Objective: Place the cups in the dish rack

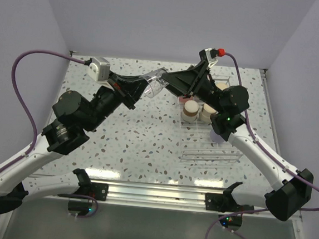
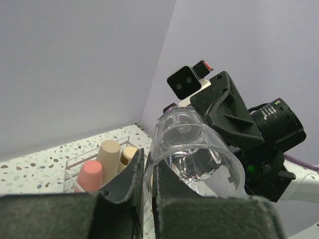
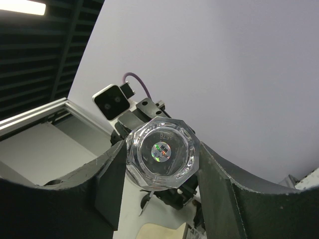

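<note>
A clear glass tumbler (image 1: 158, 85) hangs in the air between both grippers, above the table's back middle. My left gripper (image 1: 147, 88) is shut on its rim, one finger inside and one outside, as the left wrist view (image 2: 148, 169) shows. My right gripper (image 1: 171, 81) closes on the tumbler's thick octagonal base (image 3: 162, 149), both fingers touching it. The clear dish rack (image 1: 209, 156) lies at the right. It holds beige cups (image 1: 191, 108), a pink cup (image 2: 91, 174) and a taller tan cup (image 2: 109, 154). The lavender cup is hidden.
The speckled table (image 1: 124, 144) is walled in by lavender panels at the back and sides. A metal rail (image 1: 153, 194) runs along the near edge. Purple cables (image 1: 22, 93) loop from both arms.
</note>
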### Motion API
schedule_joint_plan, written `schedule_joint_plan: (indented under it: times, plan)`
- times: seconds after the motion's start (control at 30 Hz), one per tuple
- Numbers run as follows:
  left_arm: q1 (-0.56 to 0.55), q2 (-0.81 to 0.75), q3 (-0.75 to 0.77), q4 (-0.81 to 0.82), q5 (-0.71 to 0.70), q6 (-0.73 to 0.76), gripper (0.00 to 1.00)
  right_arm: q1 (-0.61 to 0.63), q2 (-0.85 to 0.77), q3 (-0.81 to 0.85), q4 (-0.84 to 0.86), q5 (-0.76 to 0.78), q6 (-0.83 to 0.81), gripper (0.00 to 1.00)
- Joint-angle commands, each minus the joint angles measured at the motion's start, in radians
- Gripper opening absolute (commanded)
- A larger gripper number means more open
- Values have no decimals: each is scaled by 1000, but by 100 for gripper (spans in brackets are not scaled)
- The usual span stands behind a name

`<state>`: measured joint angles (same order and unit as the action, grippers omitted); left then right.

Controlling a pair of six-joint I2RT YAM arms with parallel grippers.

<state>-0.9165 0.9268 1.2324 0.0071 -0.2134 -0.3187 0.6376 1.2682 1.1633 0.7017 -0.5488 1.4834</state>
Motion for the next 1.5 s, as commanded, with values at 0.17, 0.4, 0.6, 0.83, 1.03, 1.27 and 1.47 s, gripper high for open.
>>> schedule_joint_plan:
  times: [0.17, 0.4, 0.6, 0.83, 1.03, 1.27, 1.47]
  plan:
    - [4, 21, 21, -71, -53, -3, 0, 10, -52, -2, 107, 19, -18, 8]
    - [4, 17, 41, -166, -98, -3, 36, 10, -99, -31, 44, 59, -100, 0]
    - [4, -6, 36, -223, -116, -17, 72, 5, -136, 7, -125, 78, -236, 0]
    - [4, -46, 33, -285, -176, -28, 88, -9, -203, 90, -501, 142, -500, 0]
    - [5, -75, 33, -349, -228, -33, 92, -9, -243, 242, -986, 364, -888, 0]
    - [4, -86, 10, -400, -267, -49, 96, -9, -240, 297, -1326, 625, -1166, 0]
    - [4, -63, 1, -410, -265, -48, 100, -9, -211, 256, -1467, 812, -1244, 0]
